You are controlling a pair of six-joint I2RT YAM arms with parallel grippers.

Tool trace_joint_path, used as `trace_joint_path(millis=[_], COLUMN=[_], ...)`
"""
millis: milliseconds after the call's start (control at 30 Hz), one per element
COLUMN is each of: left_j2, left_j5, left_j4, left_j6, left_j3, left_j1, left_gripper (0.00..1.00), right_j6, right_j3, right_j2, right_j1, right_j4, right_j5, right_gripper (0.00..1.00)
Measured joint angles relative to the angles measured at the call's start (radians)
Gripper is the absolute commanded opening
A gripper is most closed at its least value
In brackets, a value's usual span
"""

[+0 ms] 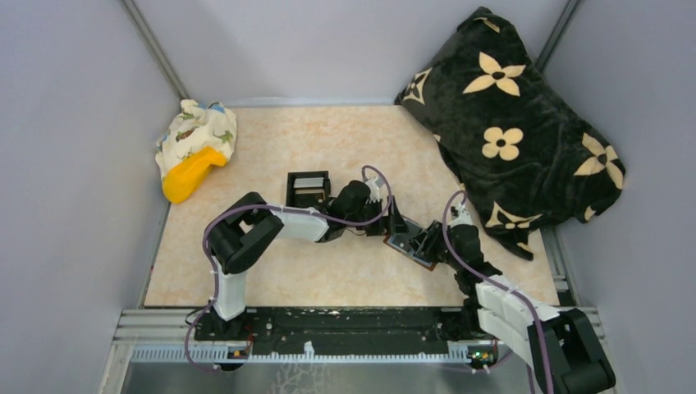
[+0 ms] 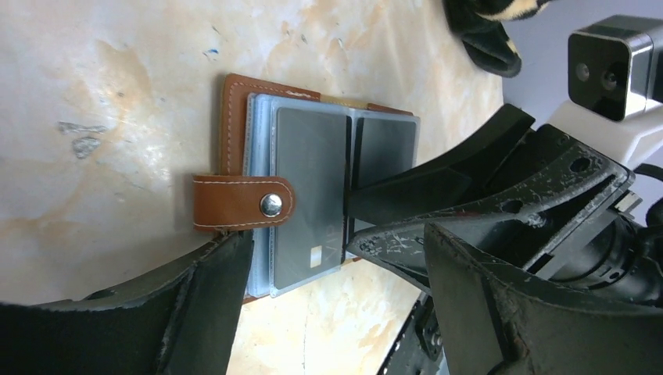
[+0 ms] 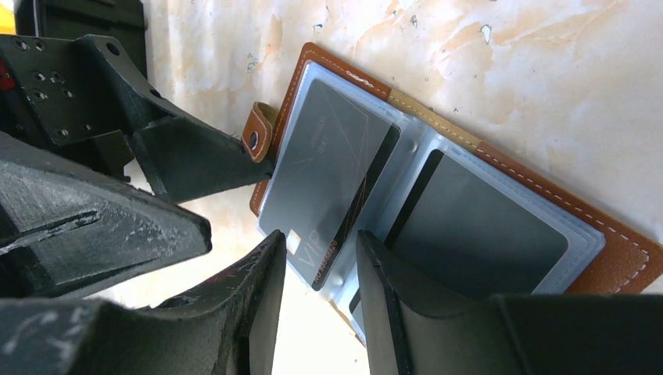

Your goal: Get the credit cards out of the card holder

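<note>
**Card holder laid open on the table, both grippers brought to it**

The card holder (image 1: 408, 244) is spread flat on the marbled table (image 1: 328, 279) between the two arms, with its clear sleeves turned up so that the grey cards (image 3: 320, 172) can be reached. The left gripper (image 2: 338, 234) is held wide apart and empty. One of its fingers is set close by the snap tab (image 2: 244, 201), apparently to steady the leather edge. The right gripper (image 3: 319, 250) is partly parted at the sleeves' near edge by the fold, and nothing is seen gripped in it. Judged from the filled sleeves, no card has been drawn out yet.
</note>
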Motion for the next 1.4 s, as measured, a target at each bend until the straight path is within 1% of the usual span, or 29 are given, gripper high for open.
trace_joint_path(millis=[200,400,633,1000,1133,1400], left_j2=[0.003,-0.01,-0.016,-0.021,-0.029,-0.04], left_j5=[-0.002,-0.002,-0.002,-0.005,-0.008,-0.008], left_j4=[0.042,0.106,0.139,0.143,0.133,0.09], left_j6=[-0.001,-0.011,-0.018,-0.027,-0.027,-0.021], left_j3=[-0.024,-0.076,-0.103,-0.109,-0.113,-0.103], left_j1=[0.002,0.002,0.002,0.002,0.002,0.003], left_gripper=[0.86,0.86,0.86,0.85,0.85,0.85], right_j6=[-0.001,-0.004,-0.004,-0.016,-0.016,-0.019], right_j3=[0.0,0.0,0.0,0.0,0.0,0.002], right_j2=[0.057,0.144,0.207,0.225,0.271,0.435], right_j1=[-0.027,-0.067,-0.082,-0.09,-0.09,-0.097], right_j4=[0.065,0.166,0.259,0.297,0.335,0.512], right_j5=[-0.02,-0.063,-0.106,-0.162,-0.179,-0.214], right_gripper=[0.4,0.37,0.37,0.37,0.37,0.37])
